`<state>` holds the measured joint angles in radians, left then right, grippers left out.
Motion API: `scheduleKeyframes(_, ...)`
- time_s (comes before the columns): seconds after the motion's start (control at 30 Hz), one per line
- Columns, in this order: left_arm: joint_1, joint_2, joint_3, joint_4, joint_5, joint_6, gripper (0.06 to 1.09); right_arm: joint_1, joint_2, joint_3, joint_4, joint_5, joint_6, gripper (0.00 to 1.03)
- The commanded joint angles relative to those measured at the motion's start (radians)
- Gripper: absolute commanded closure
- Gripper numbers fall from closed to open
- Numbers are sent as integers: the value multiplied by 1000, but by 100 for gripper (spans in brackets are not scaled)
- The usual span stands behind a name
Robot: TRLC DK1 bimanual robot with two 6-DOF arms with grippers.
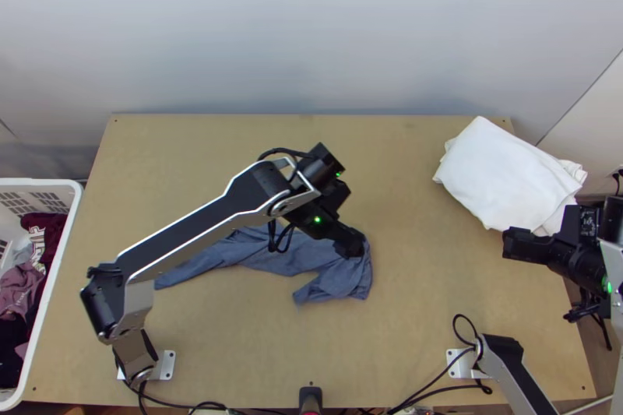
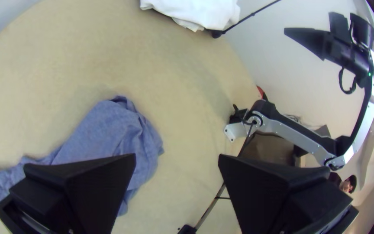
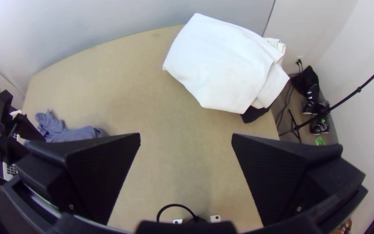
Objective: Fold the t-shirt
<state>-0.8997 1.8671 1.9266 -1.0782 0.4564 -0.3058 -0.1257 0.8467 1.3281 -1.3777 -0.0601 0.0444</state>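
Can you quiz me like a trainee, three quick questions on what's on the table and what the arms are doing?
1. True or false: the left gripper has its fingers apart.
2. How does the blue cloth lie?
A) rumpled on the table
B) hanging off an edge
C) folded into a neat square
3. Fill in the colour: the cloth pile near the table's far right corner is ____.

Key: 1. True; 2. A; 3. white
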Motion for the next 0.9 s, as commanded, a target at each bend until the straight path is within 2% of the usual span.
scheduleKeyframes(0.0,8,23,95,-215,-5,186,10,14,20,-13,2,-6,-3,4)
scheduleKeyframes(0.1,108,-48,3,-296,-120,252,10,106,40,-33,2,-17,-11,4)
scheduleKeyframes(0.2,249,-171,-183,-255,-211,258,10,215,95,-30,-20,-80,-12,4)
scheduleKeyframes(0.5,671,-382,-523,-212,-245,318,11,528,336,122,-50,-133,-28,5)
scheduleKeyframes(0.63,762,-441,-558,-213,-305,343,11,664,446,181,-49,-167,-34,5)
scheduleKeyframes(0.8,840,-508,-647,-221,-314,358,11,847,609,286,-46,-167,-51,5)
scheduleKeyframes(0.87,843,-540,-695,-224,-369,364,11,910,672,341,-46,-167,-61,5)
